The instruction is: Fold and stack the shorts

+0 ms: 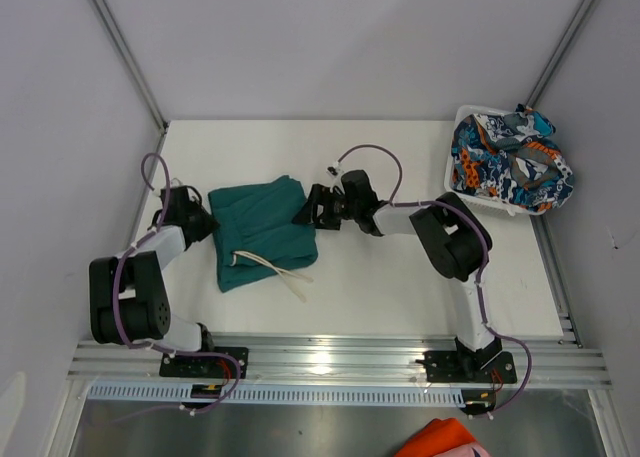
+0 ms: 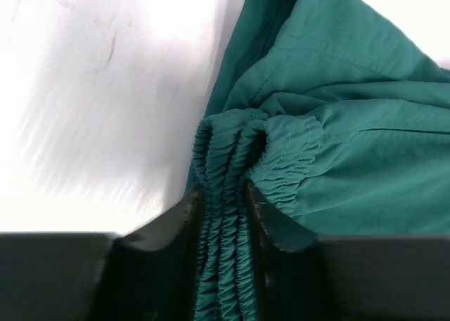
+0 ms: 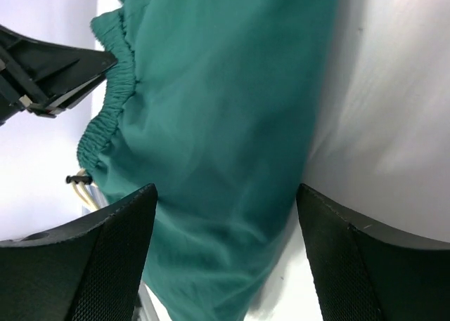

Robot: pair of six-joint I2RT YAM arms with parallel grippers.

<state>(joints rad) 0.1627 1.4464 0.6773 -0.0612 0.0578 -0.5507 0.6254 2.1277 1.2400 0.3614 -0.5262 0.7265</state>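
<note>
Left gripper (image 2: 223, 215): jaws drawn together on the gathered elastic waistband (image 2: 235, 142) of the teal-green shorts (image 1: 262, 229). The bunched folds are pinched between both fingers (image 2: 179, 226), and the rest of the garment is spread ahead of the jaws and to their right.

Right gripper (image 3: 225, 215): jaws held wide apart, nothing clamped. The opposite edge of the same shorts is seen between and ahead of its fingers (image 3: 116, 244) — whether the pads touch the cloth cannot be told. In this wrist view the left gripper is seen beyond the fabric, at the waistband.

The teal-green shorts are laid on the table (image 1: 400, 277), spanned between the two grippers. The pale drawstring (image 1: 275, 267) is trailed out nearer the arm bases than either gripper.

The printed shorts (image 1: 505, 162) are heaped in the white basket (image 1: 449, 167), well apart from the right gripper, beyond its elbow at the table's far right corner. A plain orange cloth (image 1: 445, 439) is noted past the near edge, behind both arm bases.
</note>
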